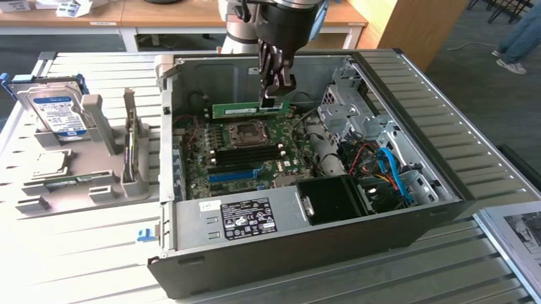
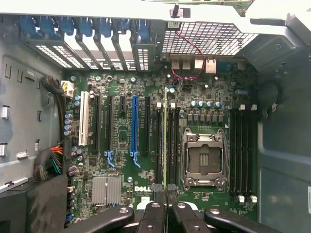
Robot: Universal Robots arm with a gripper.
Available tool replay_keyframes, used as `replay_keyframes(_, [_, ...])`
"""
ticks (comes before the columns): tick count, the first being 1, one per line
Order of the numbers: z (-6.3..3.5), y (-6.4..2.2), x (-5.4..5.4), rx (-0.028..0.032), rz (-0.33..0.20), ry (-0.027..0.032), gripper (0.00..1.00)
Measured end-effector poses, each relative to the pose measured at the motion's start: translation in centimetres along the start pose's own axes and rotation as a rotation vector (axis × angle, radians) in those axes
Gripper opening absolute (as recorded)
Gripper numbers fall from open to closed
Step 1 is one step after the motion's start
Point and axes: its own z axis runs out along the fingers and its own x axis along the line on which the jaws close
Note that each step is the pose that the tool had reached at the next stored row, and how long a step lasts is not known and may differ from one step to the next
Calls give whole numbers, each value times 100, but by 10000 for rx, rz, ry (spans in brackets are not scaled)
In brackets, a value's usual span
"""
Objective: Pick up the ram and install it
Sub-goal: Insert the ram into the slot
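Note:
The ram [image 1: 245,109] is a narrow green stick held level above the motherboard [image 1: 211,136] inside the open computer case [image 1: 296,253]. My gripper [image 1: 272,101] reaches down from above and is shut on the stick's end at the exterior view's right. In the wrist view the ram [image 2: 165,141] appears edge-on, running out from between my fingers [image 2: 156,204]. It hangs over the black memory slots [image 2: 174,141] beside the CPU socket [image 2: 204,160]. Whether it touches a slot I cannot tell.
A grey holder [image 1: 72,190] at the exterior view's left carries a silver hard drive [image 1: 55,114], a CPU chip [image 1: 50,163] and another upright stick [image 1: 129,136]. Inside the case are a power supply [image 1: 241,218], a drive cage [image 1: 355,107], blue cables [image 1: 393,171] and a blue slot [image 2: 134,126].

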Motion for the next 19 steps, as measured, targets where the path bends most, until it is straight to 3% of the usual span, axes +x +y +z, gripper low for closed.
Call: replay_keyframes(19, [153, -10, 5, -1, 0, -5, 12])
